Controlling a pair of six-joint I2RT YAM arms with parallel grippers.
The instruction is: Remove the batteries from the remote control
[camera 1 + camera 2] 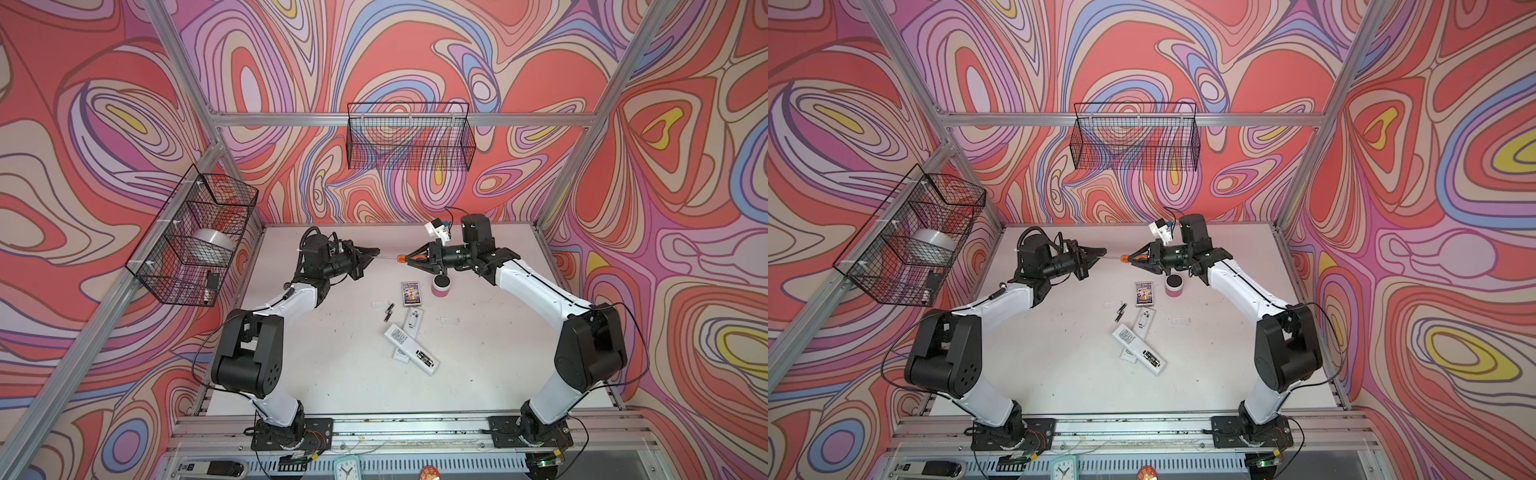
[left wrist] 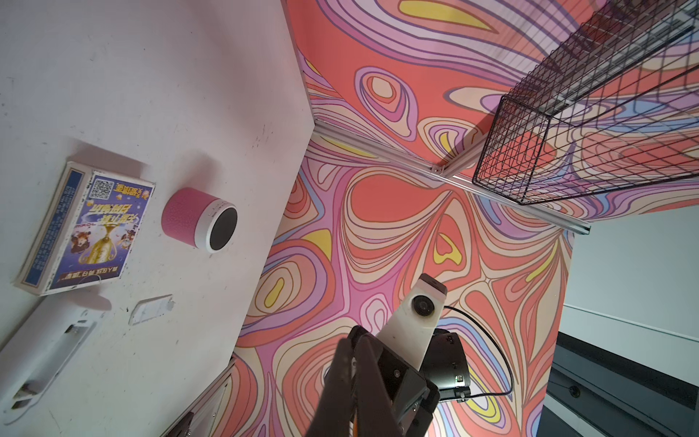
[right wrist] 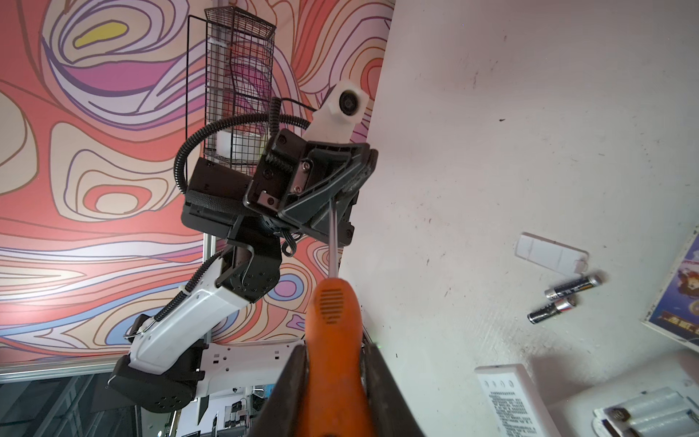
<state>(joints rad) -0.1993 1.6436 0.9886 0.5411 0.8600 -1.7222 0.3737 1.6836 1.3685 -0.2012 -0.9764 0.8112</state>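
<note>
At the back of the table [image 1: 332, 374], well above its surface, the left gripper [image 1: 375, 251] is seen clamped on the bare tip of the screwdriver [image 1: 401, 258], whose shaft is stretched level toward the right. The orange handle is enclosed by the right gripper [image 1: 409, 257], its jaws pressed against both sides in the right wrist view, so the tool is held at both ends, as in a handover. Nothing of the task lies up there: all of it is found lower and toward the front. Two loose batteries [image 1: 388, 312] are laid side by side on the surface, and further right, nearer the front, a white remote [image 1: 401, 337] is laid face down on a diagonal from back-left to front-right, with the seated batteries [image 1: 423, 356] lined along that same axis in its open bay. The bay is judged slightly nearer the right arm — the one holding the handle — so a swing of the tip downward and forward would be called for
</note>
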